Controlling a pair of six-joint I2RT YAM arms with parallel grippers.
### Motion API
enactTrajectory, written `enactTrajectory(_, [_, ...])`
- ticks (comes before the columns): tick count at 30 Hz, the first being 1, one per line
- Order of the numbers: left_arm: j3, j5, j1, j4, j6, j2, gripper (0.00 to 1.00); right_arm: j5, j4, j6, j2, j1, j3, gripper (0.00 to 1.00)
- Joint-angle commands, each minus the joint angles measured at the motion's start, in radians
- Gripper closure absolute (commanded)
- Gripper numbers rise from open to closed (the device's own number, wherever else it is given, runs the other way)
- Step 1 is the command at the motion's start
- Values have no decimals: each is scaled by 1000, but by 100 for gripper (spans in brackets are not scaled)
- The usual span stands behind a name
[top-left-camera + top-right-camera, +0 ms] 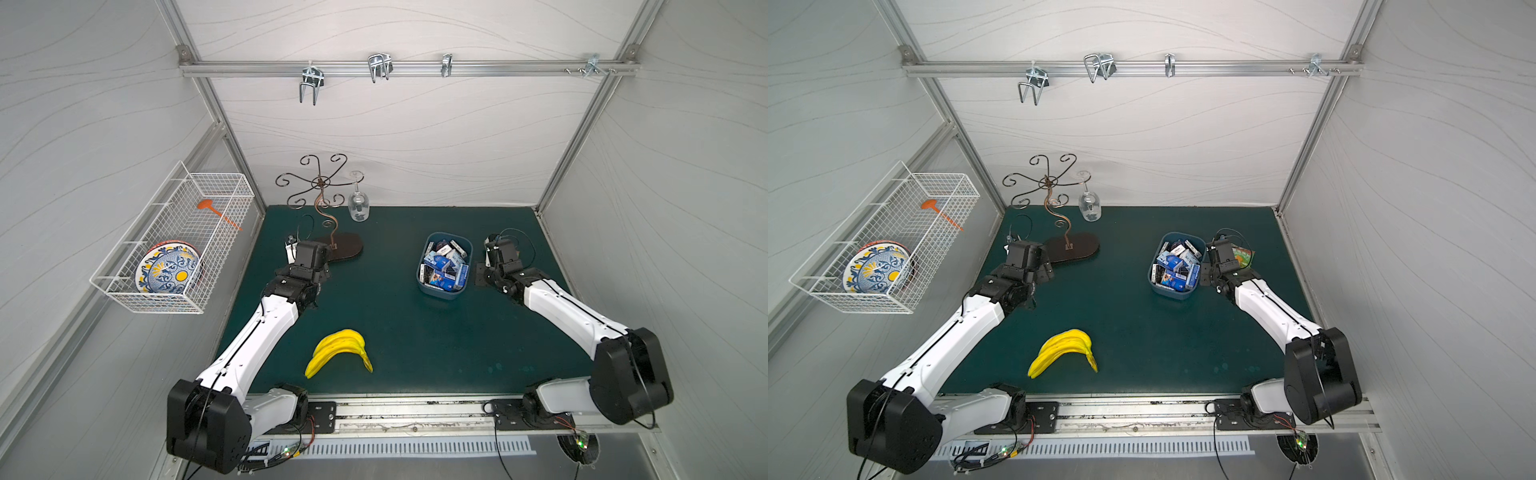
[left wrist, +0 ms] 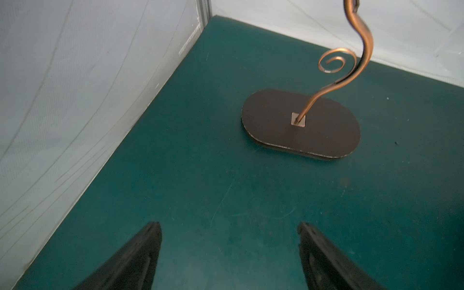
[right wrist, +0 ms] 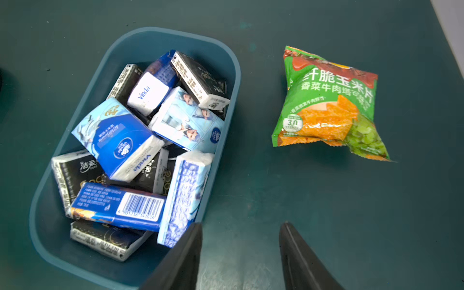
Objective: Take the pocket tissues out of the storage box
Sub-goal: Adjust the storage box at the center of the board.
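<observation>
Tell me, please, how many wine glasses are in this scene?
1. The wine glass hangs upside down from an arm of the scrolled metal rack, at the far edge of the table. No other glass shows.

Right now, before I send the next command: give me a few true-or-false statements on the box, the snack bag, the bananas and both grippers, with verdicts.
1. No pocket tissues lie outside the storage box. True.
2. The snack bag lies inside the storage box. False: it lies on the table beside the storage box, apart from it.
3. The right gripper holds a packet. False: its jaws stand apart with nothing between them.
4. The left gripper is open and empty, near the stand base. True.
5. The bananas are in the wire basket. False: they lie on the table; the wire basket holds a plate.
</observation>
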Motion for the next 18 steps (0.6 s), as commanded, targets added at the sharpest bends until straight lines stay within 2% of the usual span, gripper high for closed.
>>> enactTrajectory(1, [82,16,-33,-137,-80,-13,12,-102,-7,53,43,-71,41,50])
enactTrajectory(5, [97,-6,-105,-183,-95,-6,12,-197,7,66,112,-148,112,54])
enactTrajectory(9, [97,20,-152,-227,-129,11,14,-237,-5,47,200,-151,195,53])
enactTrajectory(18, [119,-39,-376,-284,-198,51,15,-297,-25,96,417,-151,352,59])
